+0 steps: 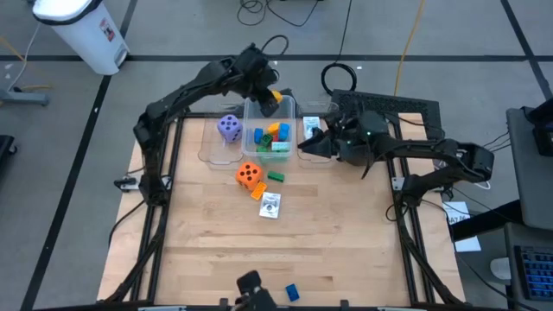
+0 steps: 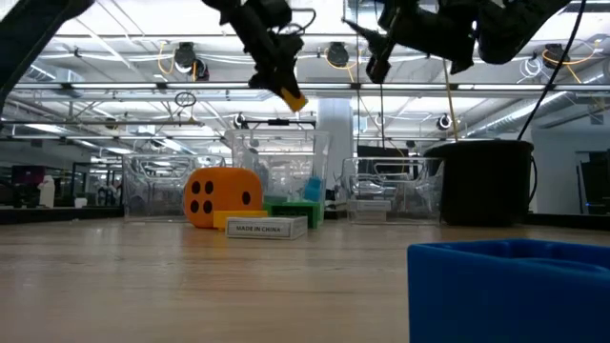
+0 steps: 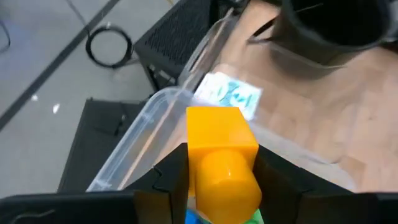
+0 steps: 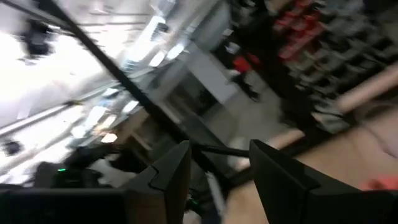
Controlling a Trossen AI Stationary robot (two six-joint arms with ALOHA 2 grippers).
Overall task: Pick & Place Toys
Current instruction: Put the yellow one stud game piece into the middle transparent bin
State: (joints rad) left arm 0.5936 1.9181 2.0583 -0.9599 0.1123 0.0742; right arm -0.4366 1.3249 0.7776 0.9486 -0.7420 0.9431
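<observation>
One yellow block (image 3: 221,152) sits clamped in the left gripper (image 1: 270,99), upper centre of the high view.
It hangs above the middle clear tub (image 1: 291,111); the right gripper (image 4: 214,165), fingers apart and empty, hovers right of it.

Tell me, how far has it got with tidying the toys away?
Partly done. Several coloured blocks already lie in the middle clear tub, and the purple die sits in the tub beside it. The left claw holds a yellow block above the middle tub. Still out on the table: the orange die, a green block, a printed card and a blue block.
</observation>
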